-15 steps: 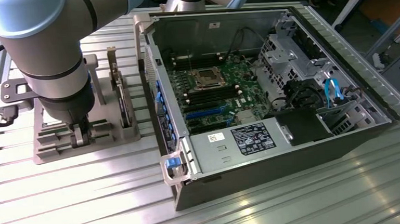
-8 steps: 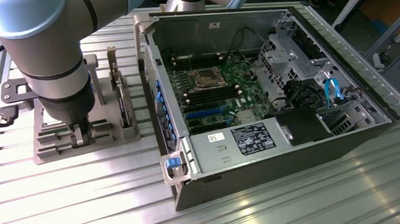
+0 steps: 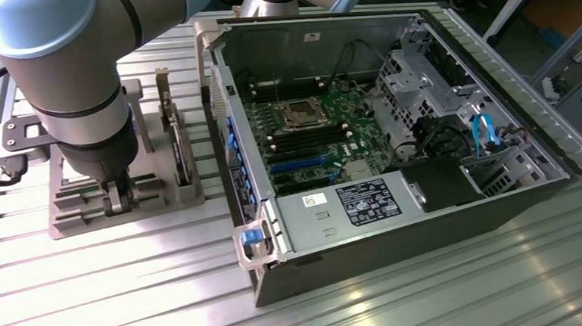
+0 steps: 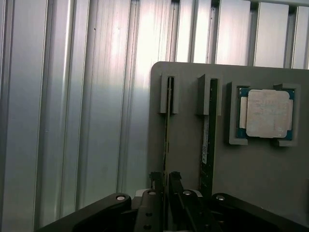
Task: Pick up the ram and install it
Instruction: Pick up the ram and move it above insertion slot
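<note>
The ram (image 4: 167, 121) is a thin green stick standing on edge in a slot of the grey holder (image 4: 260, 179). My gripper (image 4: 165, 176) is lowered over its near end, with one finger close against each side, shut on the stick. A second ram stick (image 4: 208, 135) stands in the neighbouring slot. In the exterior view my gripper (image 3: 117, 198) reaches straight down into the holder (image 3: 82, 221) at that view's left, and the arm hides the ram there.
A square silver processor (image 4: 267, 113) lies in a recess of the holder beside the sticks. A bracketed card (image 3: 175, 140) stands upright on the holder. The open computer case (image 3: 535, 193) lies to the exterior view's right, motherboard (image 3: 315, 142) exposed. The table is ribbed aluminium.
</note>
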